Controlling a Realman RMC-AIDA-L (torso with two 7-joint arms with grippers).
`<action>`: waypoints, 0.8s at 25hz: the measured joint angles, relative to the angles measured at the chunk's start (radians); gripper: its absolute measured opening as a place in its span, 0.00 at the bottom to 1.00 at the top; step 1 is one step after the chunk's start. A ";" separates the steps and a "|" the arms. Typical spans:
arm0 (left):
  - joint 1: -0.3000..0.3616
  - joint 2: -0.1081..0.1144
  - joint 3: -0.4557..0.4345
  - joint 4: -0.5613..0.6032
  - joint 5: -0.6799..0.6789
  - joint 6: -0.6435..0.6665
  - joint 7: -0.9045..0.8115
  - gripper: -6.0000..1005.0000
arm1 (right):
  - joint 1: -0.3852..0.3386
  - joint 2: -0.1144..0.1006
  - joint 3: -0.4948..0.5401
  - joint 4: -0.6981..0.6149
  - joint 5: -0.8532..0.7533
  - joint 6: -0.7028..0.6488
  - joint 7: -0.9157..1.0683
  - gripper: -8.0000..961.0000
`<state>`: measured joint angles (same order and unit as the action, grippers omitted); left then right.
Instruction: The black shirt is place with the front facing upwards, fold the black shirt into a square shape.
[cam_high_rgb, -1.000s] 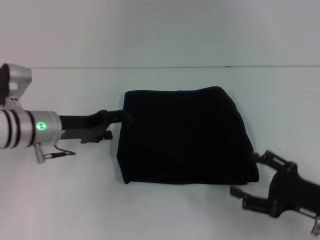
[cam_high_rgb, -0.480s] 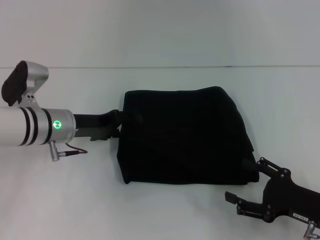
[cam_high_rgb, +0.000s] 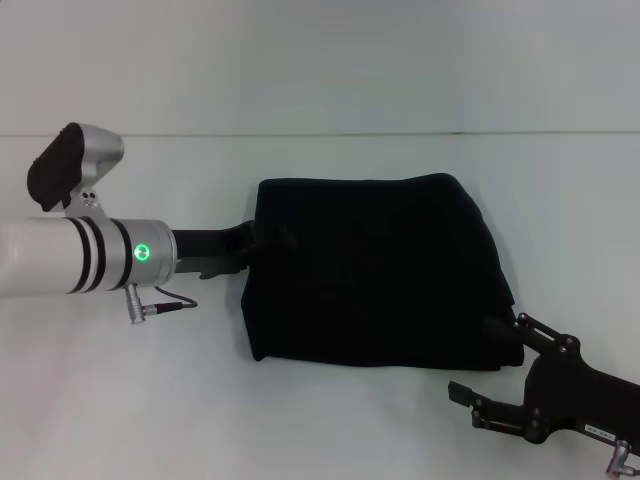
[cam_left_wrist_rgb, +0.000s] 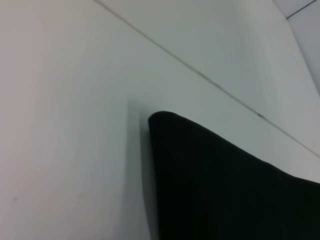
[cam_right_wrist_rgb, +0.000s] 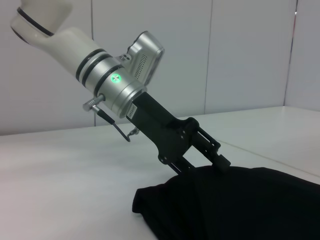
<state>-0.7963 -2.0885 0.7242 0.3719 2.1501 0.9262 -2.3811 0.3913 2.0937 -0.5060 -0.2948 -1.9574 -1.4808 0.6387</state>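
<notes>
On the white desk (cam_high_rgb: 330, 420) lies the folded black shirt (cam_high_rgb: 375, 275); left gripper (cam_high_rgb: 268, 243) presses its left edge, jaw state unclear; right gripper (cam_high_rgb: 485, 360) waits open beside its near right corner.

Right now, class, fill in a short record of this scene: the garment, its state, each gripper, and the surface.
garment: plain black cloth shirt, folded into a rough square
print: none showing
left gripper: at the shirt's left edge, fingertips on the cloth
right gripper: open, off the shirt at its near right corner
surface: white table
</notes>
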 joint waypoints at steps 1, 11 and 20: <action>-0.001 -0.002 0.001 0.001 0.000 -0.004 0.001 0.74 | 0.000 0.000 0.000 0.000 0.000 0.000 0.001 0.98; -0.005 -0.010 0.006 0.006 -0.007 -0.020 0.024 0.50 | 0.001 0.001 0.004 0.000 0.003 -0.004 0.002 0.98; -0.008 -0.025 -0.002 0.008 -0.031 -0.058 0.029 0.16 | 0.005 0.002 0.007 0.000 0.005 -0.004 0.002 0.98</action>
<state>-0.8038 -2.1132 0.7221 0.3803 2.1187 0.8680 -2.3521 0.3963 2.0953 -0.4987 -0.2945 -1.9527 -1.4850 0.6411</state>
